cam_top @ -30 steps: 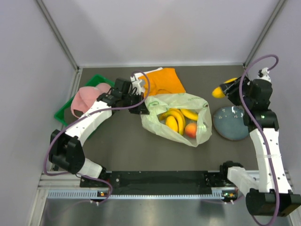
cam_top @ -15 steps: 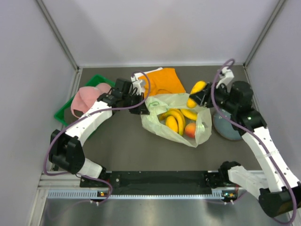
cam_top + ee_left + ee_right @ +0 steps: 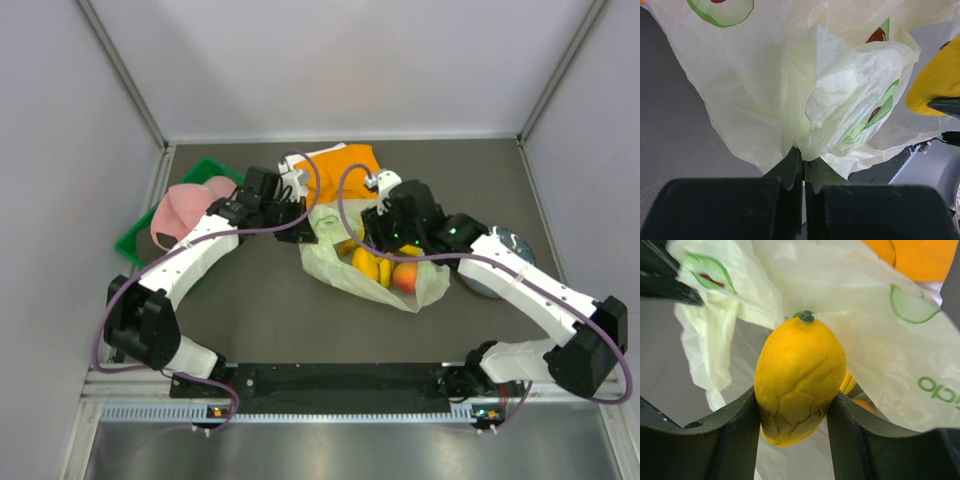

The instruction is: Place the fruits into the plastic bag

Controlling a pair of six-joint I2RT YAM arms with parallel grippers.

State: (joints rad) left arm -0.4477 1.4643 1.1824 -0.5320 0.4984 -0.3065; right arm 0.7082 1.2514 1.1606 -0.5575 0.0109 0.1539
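The pale green plastic bag (image 3: 328, 262) printed with avocado halves lies at the table's middle, its mouth facing up. My left gripper (image 3: 303, 232) is shut on the bag's left rim (image 3: 790, 90), pinching the plastic between the jaws (image 3: 804, 162). My right gripper (image 3: 378, 230) is over the bag's mouth, shut on an oval yellow fruit (image 3: 800, 370) with a green stem end. That fruit also shows at the right of the left wrist view (image 3: 937, 82). Yellow bananas (image 3: 368, 262) and an orange-red round fruit (image 3: 405, 277) lie inside the bag.
An orange cloth (image 3: 345, 170) lies behind the bag. A green tray (image 3: 140, 240) with a pink cap (image 3: 185, 205) stands at the left. A blue-grey plate (image 3: 483, 283) sits to the right, partly under my right arm. Walls close in the back and both sides.
My right arm has swung left from above the plate to the bag's mouth, carrying the yellow fruit. The left arm and the bag have stayed put.
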